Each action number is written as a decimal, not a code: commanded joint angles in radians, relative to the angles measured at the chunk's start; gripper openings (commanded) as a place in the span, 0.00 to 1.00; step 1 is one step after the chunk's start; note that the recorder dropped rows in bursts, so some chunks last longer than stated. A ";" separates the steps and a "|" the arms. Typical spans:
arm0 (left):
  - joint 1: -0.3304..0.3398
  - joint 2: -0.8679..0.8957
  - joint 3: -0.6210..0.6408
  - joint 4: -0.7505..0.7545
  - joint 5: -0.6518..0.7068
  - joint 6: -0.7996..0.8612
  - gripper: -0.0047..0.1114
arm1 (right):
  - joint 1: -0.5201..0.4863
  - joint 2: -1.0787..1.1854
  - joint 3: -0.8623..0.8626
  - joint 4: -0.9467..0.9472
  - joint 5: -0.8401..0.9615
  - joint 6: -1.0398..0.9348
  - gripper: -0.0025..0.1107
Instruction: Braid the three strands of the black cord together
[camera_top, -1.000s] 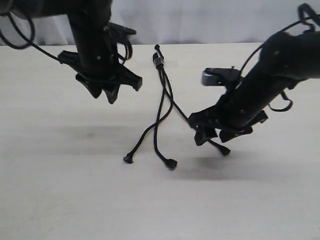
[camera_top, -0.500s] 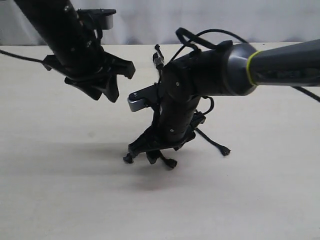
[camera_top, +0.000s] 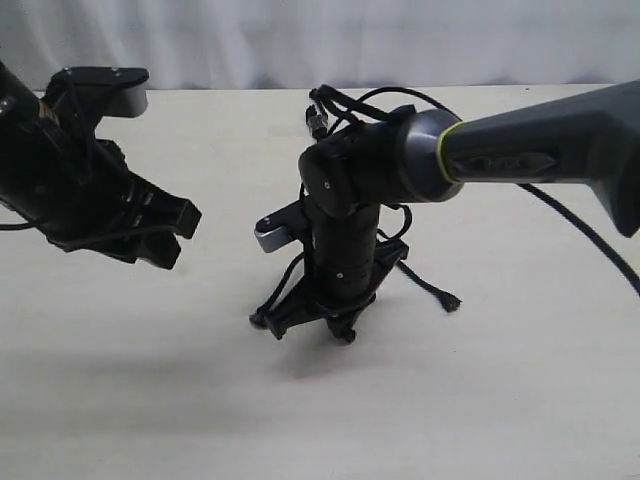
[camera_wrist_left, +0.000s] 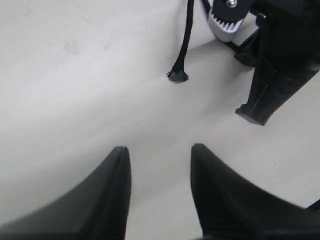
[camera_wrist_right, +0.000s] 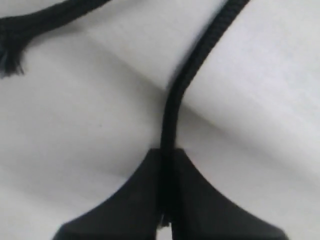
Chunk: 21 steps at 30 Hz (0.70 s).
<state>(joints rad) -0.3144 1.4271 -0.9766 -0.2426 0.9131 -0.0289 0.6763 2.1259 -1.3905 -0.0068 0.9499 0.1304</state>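
Note:
The black cord lies on the pale table with its bound end (camera_top: 318, 120) at the back. Its three strands run toward the front. The left strand's frayed end (camera_top: 258, 320) (camera_wrist_left: 177, 76) lies free, as does the right strand's end (camera_top: 452, 303). My right gripper (camera_top: 318, 322) (camera_wrist_right: 167, 152) has reached across the middle and stands tips-down over the near ends, shut on the middle strand (camera_wrist_right: 192, 75). Another frayed end (camera_wrist_right: 10, 55) lies beside it. My left gripper (camera_top: 165, 235) (camera_wrist_left: 159, 150) hovers open and empty to the left, apart from the cord.
The right arm's grey forearm (camera_top: 530, 150) and its glossy cable (camera_top: 590, 245) cross the right half of the table. The right gripper's black finger (camera_wrist_left: 270, 95) shows in the left wrist view. Bare tabletop (camera_top: 150, 400) lies in front of the left gripper.
The right arm swung from the right side to the middle, came down over the near strand ends and closed on one. The left arm drew back to the left.

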 joint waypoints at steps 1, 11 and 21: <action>-0.001 -0.007 0.058 -0.056 -0.060 0.003 0.36 | -0.002 -0.059 -0.030 -0.160 0.154 -0.130 0.06; -0.001 -0.007 0.075 -0.092 -0.107 0.003 0.36 | -0.226 -0.035 -0.028 -0.293 -0.011 -0.138 0.06; -0.001 -0.007 0.075 -0.091 -0.114 0.003 0.36 | -0.275 0.035 -0.002 -0.140 0.024 -0.261 0.06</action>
<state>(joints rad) -0.3144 1.4264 -0.9070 -0.3214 0.7998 -0.0289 0.4020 2.1509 -1.4134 -0.2359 0.9583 -0.0833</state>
